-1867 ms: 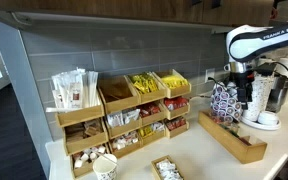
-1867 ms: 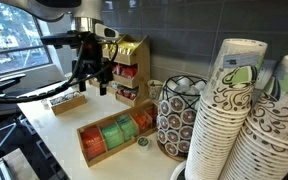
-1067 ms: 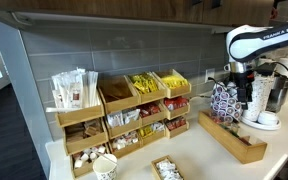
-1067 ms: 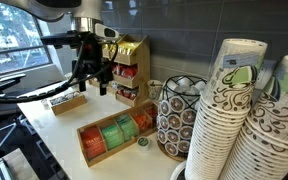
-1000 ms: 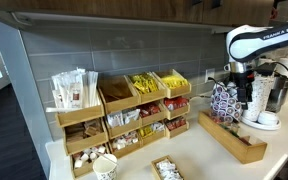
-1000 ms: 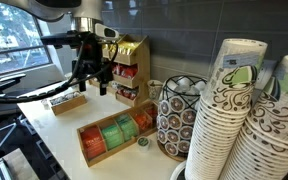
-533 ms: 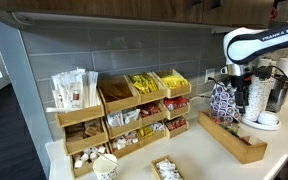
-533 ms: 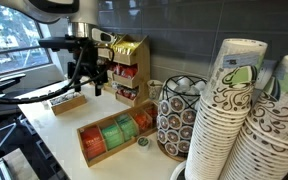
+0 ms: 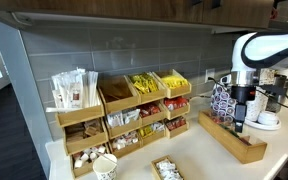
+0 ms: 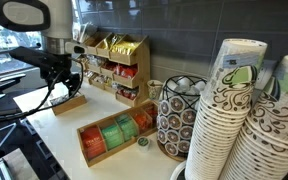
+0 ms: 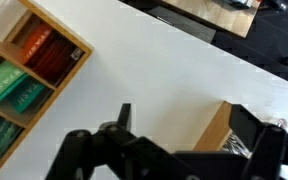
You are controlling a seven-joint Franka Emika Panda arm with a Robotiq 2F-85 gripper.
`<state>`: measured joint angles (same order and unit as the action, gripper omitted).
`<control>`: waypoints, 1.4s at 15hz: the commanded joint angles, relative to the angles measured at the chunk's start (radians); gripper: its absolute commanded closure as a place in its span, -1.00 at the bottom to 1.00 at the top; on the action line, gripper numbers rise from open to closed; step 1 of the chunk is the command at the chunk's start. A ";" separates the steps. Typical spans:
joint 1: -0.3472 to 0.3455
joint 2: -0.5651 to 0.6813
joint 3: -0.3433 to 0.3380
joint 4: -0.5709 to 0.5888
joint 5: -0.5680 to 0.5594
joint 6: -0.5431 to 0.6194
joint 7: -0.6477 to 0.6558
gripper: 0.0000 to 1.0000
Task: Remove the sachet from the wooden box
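Note:
The small wooden box (image 9: 166,168) lies at the counter's front edge with several pale sachets (image 9: 165,167) in it. It also shows in an exterior view (image 10: 69,102) and, as one corner, in the wrist view (image 11: 217,133), where crinkled sachets (image 11: 246,148) lie inside. My gripper (image 10: 61,88) hangs open and empty above the counter, not yet over that box. In the wrist view the gripper (image 11: 184,125) has its jaws wide apart, with white counter between them and the box corner at the right finger. It also shows in an exterior view (image 9: 238,126).
A long wooden tray (image 10: 114,138) of green and orange tea packets lies beside the box, and shows in the wrist view (image 11: 29,70). A tiered wooden rack (image 9: 124,110), a wire pod holder (image 10: 176,118), stacked paper cups (image 10: 239,120) and a single cup (image 9: 105,167) stand around.
The arm has swung away from the rack and lowered, bringing the open gripper over the counter near the small wooden box. Nothing was grasped.

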<state>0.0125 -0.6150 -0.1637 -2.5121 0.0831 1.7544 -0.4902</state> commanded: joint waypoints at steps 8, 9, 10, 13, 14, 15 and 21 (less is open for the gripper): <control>0.029 -0.090 0.008 -0.079 0.012 0.044 0.007 -1.00; 0.042 -0.082 0.021 -0.084 0.015 0.055 0.006 -1.00; 0.066 -0.077 0.035 -0.099 0.039 0.079 0.006 -1.00; 0.168 -0.069 0.069 -0.132 0.127 0.139 -0.037 -1.00; 0.210 -0.059 0.088 -0.142 0.172 0.177 -0.042 -1.00; 0.244 -0.048 0.101 -0.152 0.207 0.214 -0.054 -1.00; 0.413 0.071 0.165 -0.171 0.338 0.445 -0.156 -1.00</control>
<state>0.3602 -0.6113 -0.0073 -2.6757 0.3540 2.1137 -0.5675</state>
